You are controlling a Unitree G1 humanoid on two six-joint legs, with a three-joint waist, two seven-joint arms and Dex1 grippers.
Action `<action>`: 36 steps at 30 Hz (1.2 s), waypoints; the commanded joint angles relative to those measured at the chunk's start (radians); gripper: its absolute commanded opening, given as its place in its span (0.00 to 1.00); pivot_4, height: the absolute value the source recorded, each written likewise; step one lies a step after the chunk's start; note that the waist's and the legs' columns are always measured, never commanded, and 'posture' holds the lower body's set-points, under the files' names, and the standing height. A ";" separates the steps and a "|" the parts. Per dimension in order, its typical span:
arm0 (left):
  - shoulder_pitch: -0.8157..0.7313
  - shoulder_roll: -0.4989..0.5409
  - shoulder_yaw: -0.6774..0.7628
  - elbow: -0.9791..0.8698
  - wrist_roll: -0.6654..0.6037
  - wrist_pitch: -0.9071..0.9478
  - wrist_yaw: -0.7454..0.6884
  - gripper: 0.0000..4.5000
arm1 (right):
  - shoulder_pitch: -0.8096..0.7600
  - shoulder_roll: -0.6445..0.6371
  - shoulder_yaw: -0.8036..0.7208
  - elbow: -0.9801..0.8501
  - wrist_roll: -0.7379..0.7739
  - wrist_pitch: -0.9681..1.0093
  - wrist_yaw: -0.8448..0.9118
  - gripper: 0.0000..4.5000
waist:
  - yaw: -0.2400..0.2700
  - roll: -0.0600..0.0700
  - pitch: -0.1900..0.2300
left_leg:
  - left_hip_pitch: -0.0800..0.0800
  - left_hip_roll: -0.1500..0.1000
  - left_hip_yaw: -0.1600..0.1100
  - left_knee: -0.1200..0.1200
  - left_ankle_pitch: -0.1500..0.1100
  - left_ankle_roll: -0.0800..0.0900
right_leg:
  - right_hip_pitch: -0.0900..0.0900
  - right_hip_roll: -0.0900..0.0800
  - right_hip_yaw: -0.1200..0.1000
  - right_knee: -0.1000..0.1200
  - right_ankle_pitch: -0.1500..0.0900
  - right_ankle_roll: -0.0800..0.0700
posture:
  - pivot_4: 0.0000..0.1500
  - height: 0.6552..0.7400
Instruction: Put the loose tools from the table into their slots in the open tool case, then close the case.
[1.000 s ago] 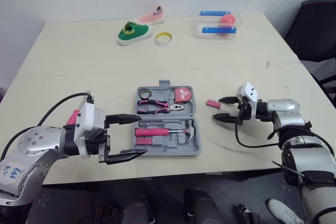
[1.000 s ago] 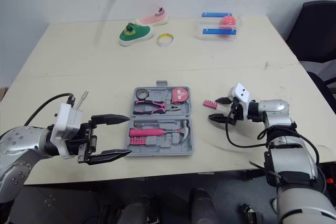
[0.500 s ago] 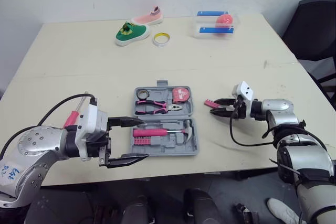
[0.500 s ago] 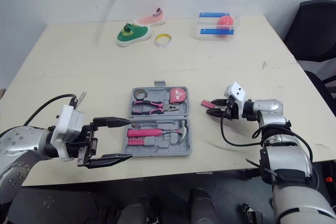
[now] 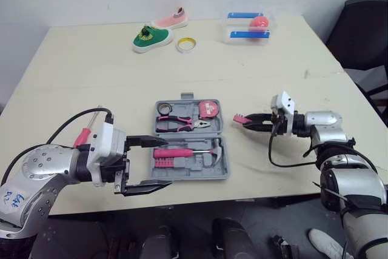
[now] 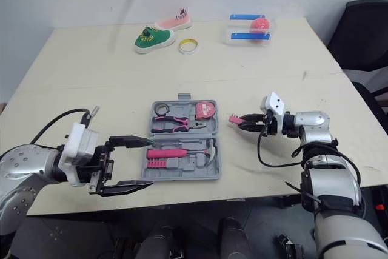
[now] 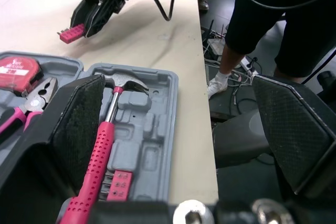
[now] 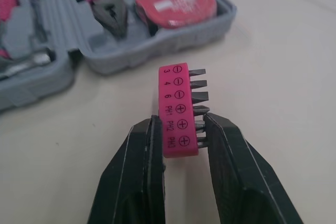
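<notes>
1. The pink bit holder [image 8: 177, 109] is pinched at its near end between the right gripper [image 5: 253, 121]'s two fingers, which press on its long back edge and the side with the bits. The rest of it sticks out past the fingertips. It sits just off the right edge of the tool case [image 5: 222, 168], at about 3 o'clock from the tape measure [image 5: 210, 109] in the case's far right corner.
2. In the head views its long axis runs along the 9-to-3 o'clock line, in line with the fingers. Its free end aims at 9 o'clock, toward the case, and the bits stick out along one long side.
3. The coming move likely turns on this: the case lies near, at 8 to 9 o'clock from the holder. The bare moulded recesses appear to be in its near right part, just past the head of the hammer [image 5: 182, 151].
4. The left gripper [image 5: 148, 163] has its fingers spread wide and holds nothing. It is at the case's near left edge, so the right arm is the one placed to do the insertion.
5. Whether the holder clears the table [image 5: 91, 77] or rests on it cannot be told.
6. Which recess fits the holder is hard to make out, and a second pink bit block [image 7: 118, 184] already sits in the near row.
7. One left finger covers part of the case's left side.
</notes>
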 commanded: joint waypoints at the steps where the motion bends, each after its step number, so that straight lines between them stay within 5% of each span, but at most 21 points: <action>1: 0.016 -0.028 0.030 0.031 0.042 -0.085 -0.010 1.00 | 0.021 -0.026 -0.002 -0.256 0.074 0.166 0.064 0.17 | 0.001 0.000 0.000 | 0.000 0.000 0.000 0.000 0.000 0.000 | 0.000 0.000 0.000 0.000 0.000 0.000 | 1.00 1.00; 7: 0.060 -0.048 0.039 0.122 0.114 -0.203 -0.053 1.00 | 0.250 -0.082 0.180 -1.139 0.204 0.805 0.024 0.17 | 0.010 0.000 0.000 | -0.002 0.003 -0.003 0.000 -0.002 -0.003 | -0.002 -0.003 -0.002 0.002 -0.003 -0.005 | 1.00 1.00; 13: 0.104 -0.045 0.001 0.184 0.204 -0.283 -0.084 1.00 | 0.241 -0.094 0.360 -1.476 0.187 1.141 -0.126 0.17 | 0.009 0.000 0.000 | -0.002 0.005 -0.003 0.000 -0.007 -0.009 | -0.005 -0.002 -0.004 0.004 -0.004 -0.007 | 1.00 1.00; 21: 0.083 -0.066 -0.006 0.174 0.155 -0.224 -0.064 1.00 | 0.218 -0.063 0.511 -1.482 0.120 1.177 -0.266 0.17 | 0.015 -0.001 0.000 | -0.004 0.004 -0.002 0.000 -0.006 -0.005 | -0.007 -0.002 -0.004 0.003 -0.004 -0.007 | 1.00 1.00; 36: 0.113 -0.031 0.063 0.215 0.186 -0.249 -0.065 1.00 | 0.101 0.007 0.631 -1.315 0.095 1.157 -0.263 0.17 | 0.004 -0.001 0.000 | -0.005 0.005 0.000 0.000 -0.005 -0.004 | -0.009 0.000 -0.006 0.004 -0.004 -0.007 | 1.00 1.00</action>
